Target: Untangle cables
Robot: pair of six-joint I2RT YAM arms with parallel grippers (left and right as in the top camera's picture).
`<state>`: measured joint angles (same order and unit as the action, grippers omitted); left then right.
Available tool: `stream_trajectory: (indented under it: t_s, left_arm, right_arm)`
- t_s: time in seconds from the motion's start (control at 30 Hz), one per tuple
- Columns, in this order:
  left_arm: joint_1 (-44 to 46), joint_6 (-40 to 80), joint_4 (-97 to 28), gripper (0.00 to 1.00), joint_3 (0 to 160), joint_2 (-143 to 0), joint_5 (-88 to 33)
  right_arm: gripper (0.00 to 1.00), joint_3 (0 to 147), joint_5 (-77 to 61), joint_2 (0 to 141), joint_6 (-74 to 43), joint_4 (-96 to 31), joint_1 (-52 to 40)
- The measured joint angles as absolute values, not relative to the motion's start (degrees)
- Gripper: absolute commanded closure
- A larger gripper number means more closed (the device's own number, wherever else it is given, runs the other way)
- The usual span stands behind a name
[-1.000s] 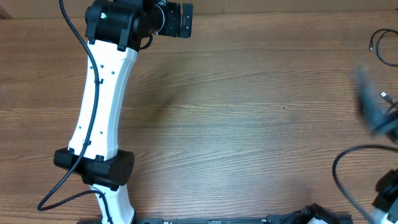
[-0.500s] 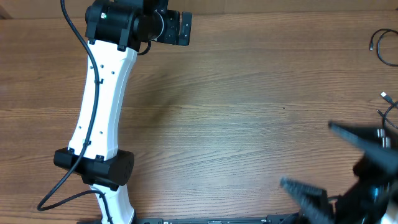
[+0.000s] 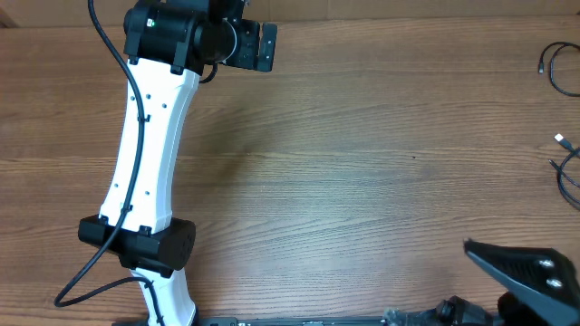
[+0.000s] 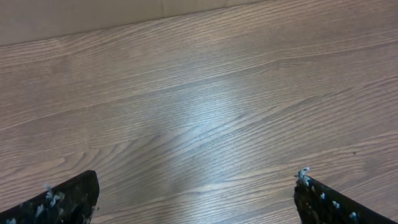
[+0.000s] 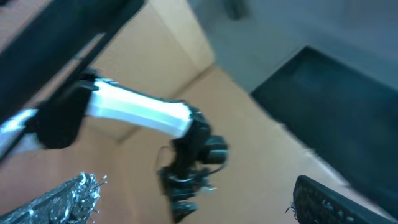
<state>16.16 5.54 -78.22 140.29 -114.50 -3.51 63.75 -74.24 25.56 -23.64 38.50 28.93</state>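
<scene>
Black cables lie at the table's right edge: one loop at the top right, and another with a white plug below it, partly cut off by the frame. My left gripper is at the far left of the table, far from the cables. In the left wrist view it is open and empty over bare wood. My right gripper is at the bottom right corner, below the cables. The blurred right wrist view shows its fingers apart and empty, facing the left arm.
The left arm's white link runs down the table's left side to its base. A pale wall or board borders the table's far edge. The wooden table fills the middle.
My right arm has swung from the right edge down to the bottom right corner, uncovering the cable with the white plug. The left gripper has shifted slightly back from the table's far edge.
</scene>
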Motion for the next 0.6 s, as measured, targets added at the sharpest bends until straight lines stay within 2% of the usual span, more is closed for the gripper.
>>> stream_trajectory:
  t_s: [0.23, 0.37, 0.6]
  left_arm:
    - [16.16, 5.54, -78.19, 0.0, 140.29, -114.5, -3.14]
    - [16.16, 5.54, -78.02, 0.0, 140.29, -114.5, -3.11]
    - [16.16, 4.62, -78.15, 0.0, 140.29, -114.5, -2.9]
  right_arm:
    - [0.0, 63.92, -43.86, 25.74, -8.34, 25.71, 32.58]
    - [0.0, 63.9, -48.21, 26.17, -5.39, 17.63, 31.0]
    - [0.0, 63.68, -54.5, 22.7, -4.25, 19.22, 18.11]
